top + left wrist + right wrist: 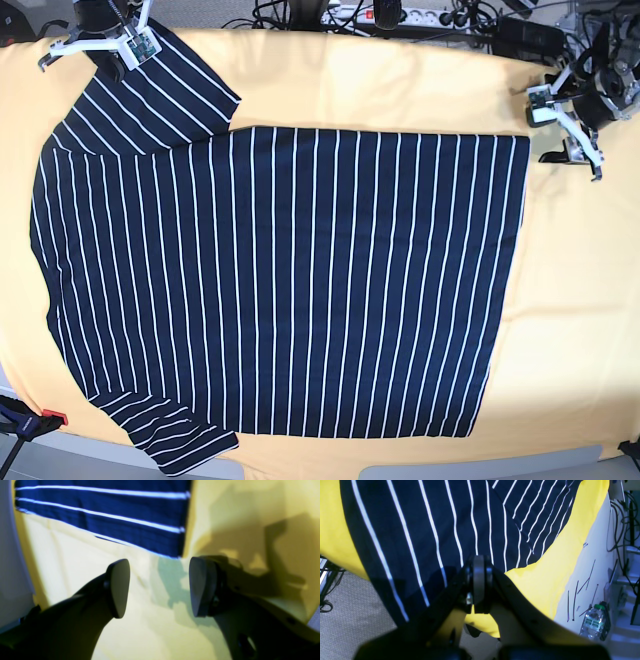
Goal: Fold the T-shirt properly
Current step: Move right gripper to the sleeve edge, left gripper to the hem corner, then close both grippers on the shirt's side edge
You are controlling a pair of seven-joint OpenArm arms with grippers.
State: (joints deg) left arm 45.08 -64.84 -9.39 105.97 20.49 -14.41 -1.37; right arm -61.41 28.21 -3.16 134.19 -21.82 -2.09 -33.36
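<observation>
The T-shirt lies flat across the yellow worktop, so this looks like spreading before the first fold. The left gripper, upper right, has its fingers released beside the hem corner. The right gripper, upper left, is clenched on the sleeve edge. Next, the left gripper probably needs a fresh hold on the hem.

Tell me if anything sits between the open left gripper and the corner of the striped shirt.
Nothing visible does. Only bare yellow table cover lies between the left gripper and the near corner of the dark navy, white-striped fabric T-shirt; the open jaws hold nothing.
</observation>
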